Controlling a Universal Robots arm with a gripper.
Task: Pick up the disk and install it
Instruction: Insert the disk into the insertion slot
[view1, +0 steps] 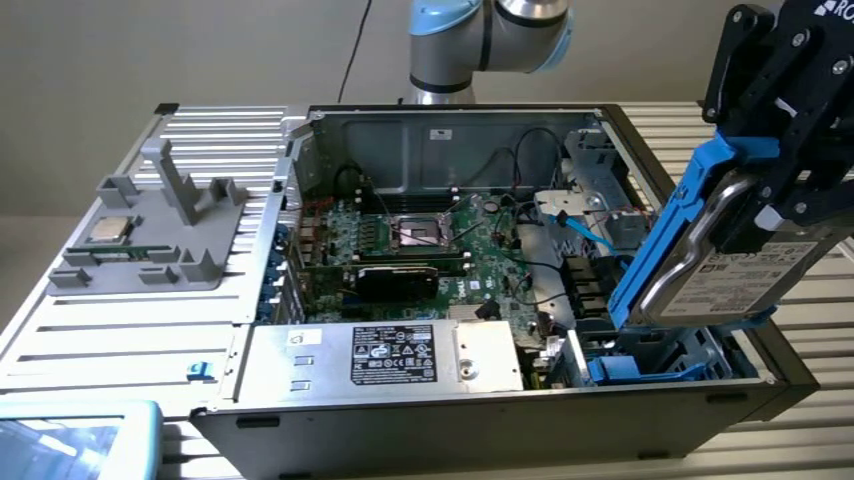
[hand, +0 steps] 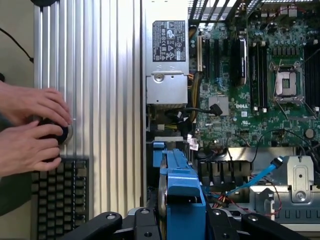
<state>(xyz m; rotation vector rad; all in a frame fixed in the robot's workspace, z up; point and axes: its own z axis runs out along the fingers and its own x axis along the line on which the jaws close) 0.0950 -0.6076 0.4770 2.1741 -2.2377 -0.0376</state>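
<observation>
The disk (view1: 727, 280) is a silver-grey hard drive with a white label in a bright blue frame. It hangs tilted on edge at the exterior view's right, above the open computer case (view1: 441, 130). My black gripper (view1: 771, 212) is shut on its upper part. The disk's lower end is close over the blue drive bay (view1: 641, 370) at the case's corner; I cannot tell whether they touch. In the wrist view the disk's blue frame (hand: 182, 192) sits edge-on between the gripper's (hand: 182, 224) black fingers (hand: 145, 220), over the case's drive area.
Inside the case lie the motherboard (view1: 427, 235), a silver power supply box (view1: 400, 355) and a blue cable (view1: 587, 230). A grey fixture (view1: 147, 250) with a processor chip (view1: 114, 230) stands at the exterior view's left. A person's hands (hand: 35, 125) rest by a keyboard (hand: 60, 197).
</observation>
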